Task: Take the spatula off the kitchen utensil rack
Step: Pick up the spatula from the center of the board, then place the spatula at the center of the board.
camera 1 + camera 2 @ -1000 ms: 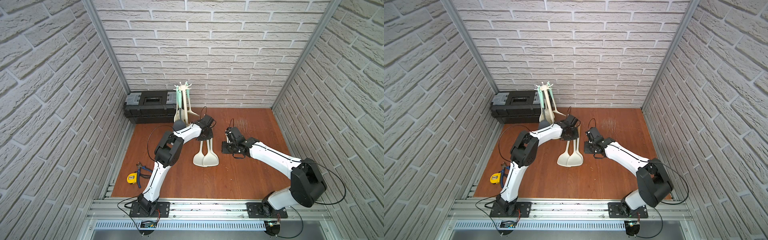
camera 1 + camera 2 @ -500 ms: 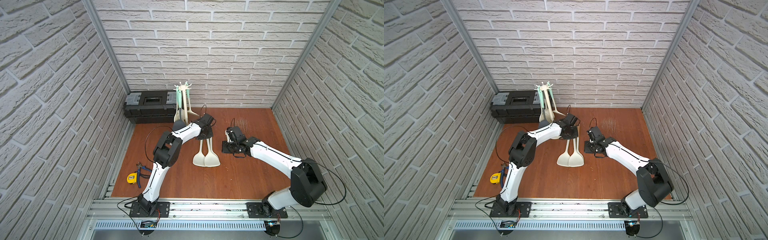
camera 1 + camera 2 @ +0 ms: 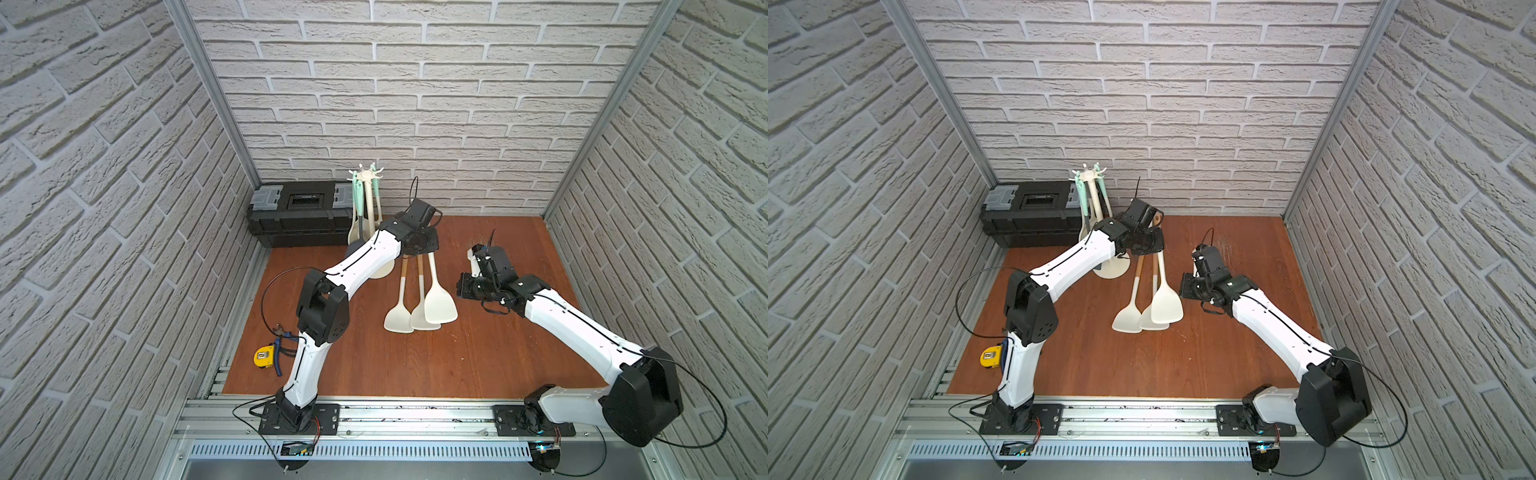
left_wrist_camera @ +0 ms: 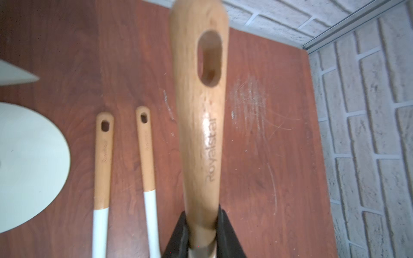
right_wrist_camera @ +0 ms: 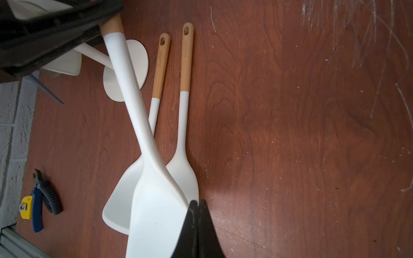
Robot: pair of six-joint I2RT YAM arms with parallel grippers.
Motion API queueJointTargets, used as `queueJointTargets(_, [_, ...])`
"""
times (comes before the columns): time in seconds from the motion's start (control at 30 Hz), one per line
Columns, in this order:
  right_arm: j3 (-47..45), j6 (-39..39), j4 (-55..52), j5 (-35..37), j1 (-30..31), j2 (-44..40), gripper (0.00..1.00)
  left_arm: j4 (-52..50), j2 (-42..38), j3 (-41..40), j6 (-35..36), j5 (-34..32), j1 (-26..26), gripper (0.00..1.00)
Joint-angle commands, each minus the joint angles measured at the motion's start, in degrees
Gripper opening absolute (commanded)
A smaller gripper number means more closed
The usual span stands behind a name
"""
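Top views both show the red-brown table (image 3: 478,365) with a black toolbox (image 3: 299,216) at its 10 o'clock corner. Just beside it, at 11 o'clock, the cream kitchen utensil rack (image 3: 365,176) stands upright, mint and cream utensils hanging from its hooks. The spatula (image 3: 440,305) is off the rack, toward the rack's 4 o'clock near the table's middle. The left gripper (image 4: 202,221) clamps its wooden handle, hanging hole free, and its white blade overlaps two more spatulas (image 3: 400,320) lying flat side by side. At the blade's 2 o'clock the right gripper (image 5: 197,207) holds nothing, fingertips pressed together. Blue-handled pliers (image 5: 42,201) and a yellow tape measure (image 3: 264,356) lie at 8 o'clock.
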Motion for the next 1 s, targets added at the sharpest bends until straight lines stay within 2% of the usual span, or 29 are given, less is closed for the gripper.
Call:
queueJointTargets(0.0, [-2.29, -0.88, -1.88, 0.96, -1.32, -4.28, 0.03, -3.29, 4.77, 5.07, 1.18, 1.78, -2.50, 0.00])
queueJointTargets(0.17, [-5.10, -1.40, -3.70, 2.30, -2.78, -8.58, 0.03, -6.21, 11.44, 12.04, 2.31, 2.30, -4.53, 0.00])
queueJointTargets(0.57, [-9.49, -1.07, -3.97, 1.82, -3.48, -11.12, 0.03, -2.57, 21.93, 17.04, -0.53, 3.58, -4.56, 0.00])
queueJointTargets(0.8, [-9.55, -1.62, -3.79, 1.97, -3.58, -10.77, 0.03, -1.11, 22.05, 16.80, -1.54, 5.56, -4.56, 0.00])
queueJointTargets(0.97, [-9.64, -1.86, -3.53, 1.55, -3.65, -9.42, 0.03, -2.40, 23.01, 18.60, 1.36, 3.97, -4.30, 0.00])
